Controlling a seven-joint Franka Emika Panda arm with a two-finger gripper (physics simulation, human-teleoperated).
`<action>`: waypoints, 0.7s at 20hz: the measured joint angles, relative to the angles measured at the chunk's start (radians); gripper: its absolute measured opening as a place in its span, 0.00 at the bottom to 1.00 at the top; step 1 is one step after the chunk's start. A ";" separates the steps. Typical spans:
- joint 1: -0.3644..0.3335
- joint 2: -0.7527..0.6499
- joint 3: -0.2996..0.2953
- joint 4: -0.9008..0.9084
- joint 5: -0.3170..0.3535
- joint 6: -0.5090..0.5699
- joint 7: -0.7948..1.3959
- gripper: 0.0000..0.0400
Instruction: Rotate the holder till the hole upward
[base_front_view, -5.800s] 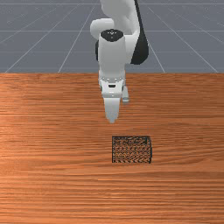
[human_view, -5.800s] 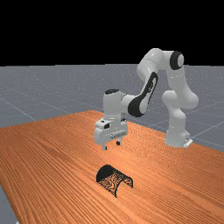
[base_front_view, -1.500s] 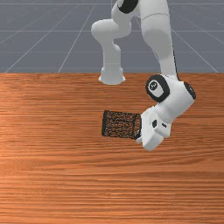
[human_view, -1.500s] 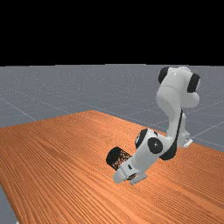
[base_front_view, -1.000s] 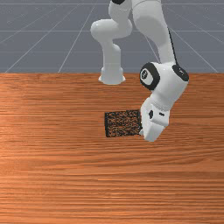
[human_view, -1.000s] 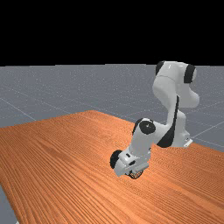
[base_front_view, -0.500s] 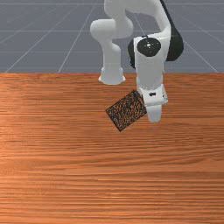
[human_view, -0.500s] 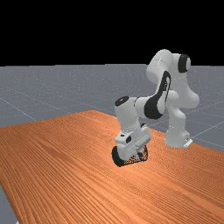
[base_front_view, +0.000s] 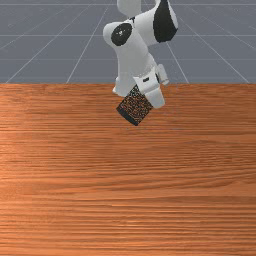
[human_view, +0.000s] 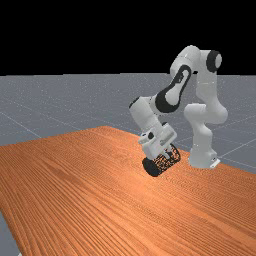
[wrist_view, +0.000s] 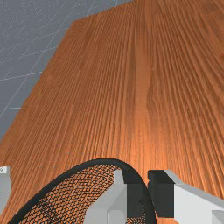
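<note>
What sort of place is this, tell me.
Probably a simulated robot test scene: a Panda arm works over a wood table with a mesh holder, and a grey gridded floor runs off to a plain black backdrop.

Your holder (base_front_view: 134, 107) is a black mesh cylinder with a dark solid end and a round, black-edged mouth, its rim pinched between the fingers (wrist_view: 162, 194). You have it slanted, not upright: in the far view the solid end points lower left, the mouth upper right, over the counter (base_front_view: 125, 190).
</note>
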 joint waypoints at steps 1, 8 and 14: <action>-0.034 0.002 -0.015 0.003 0.030 -0.021 -0.058 0.10; -0.158 0.018 -0.145 0.078 -0.289 0.094 -0.467 0.09; -0.222 -0.159 -0.235 -0.151 -0.184 0.064 -0.399 0.08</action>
